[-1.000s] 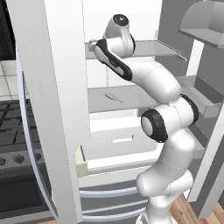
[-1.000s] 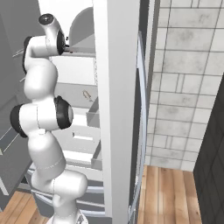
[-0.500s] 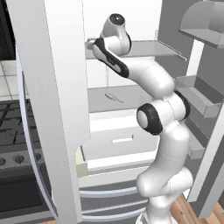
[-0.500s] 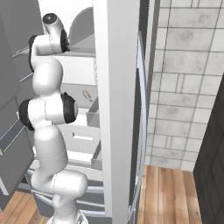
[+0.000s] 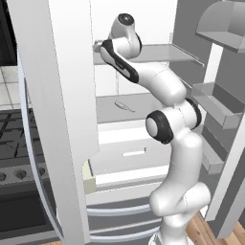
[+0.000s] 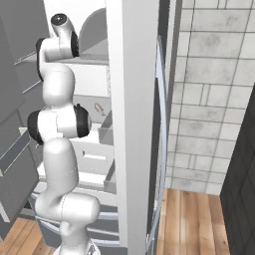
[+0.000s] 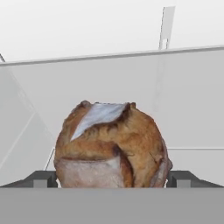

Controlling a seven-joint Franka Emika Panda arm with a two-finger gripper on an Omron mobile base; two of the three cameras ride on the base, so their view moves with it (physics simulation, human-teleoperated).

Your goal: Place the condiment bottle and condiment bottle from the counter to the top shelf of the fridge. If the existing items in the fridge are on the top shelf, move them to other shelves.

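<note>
Reaching into the open white fridge [image 5: 143, 19] with the white arm [image 5: 167, 129], up at the left end of the flat grey top shelf [image 5: 162, 52]. Facing a round brown crusty loaf [image 7: 111, 144] with a pale split on its crust, sitting on the top shelf, close in front of the hand. Holding the jaws wide apart and not clamped, with one dark fingertip [image 7: 41, 178] low at each flank of the loaf. Cannot tell whether either tip touches the crust.

Judged step: clearing the loaf off the top shelf so the condiment bottles can go there.

To do it well:
- Push forward a little more along the top shelf, so that the tips pass the widest part of the loaf rather than pinching its near curve.
- Centre the loaf between the tips before closing, since a round body probably squirts sideways under an uneven squeeze.
- Close gently and evenly; expect little spare room, given a loaf nearly as wide as the gap.
- Lift just clear of the top shelf before drawing back, to avoid dragging.
- Aim for the grey middle shelf [image 5: 143, 105] below the top shelf, beside the small pale object [image 5: 123, 106] lying there.
</note>
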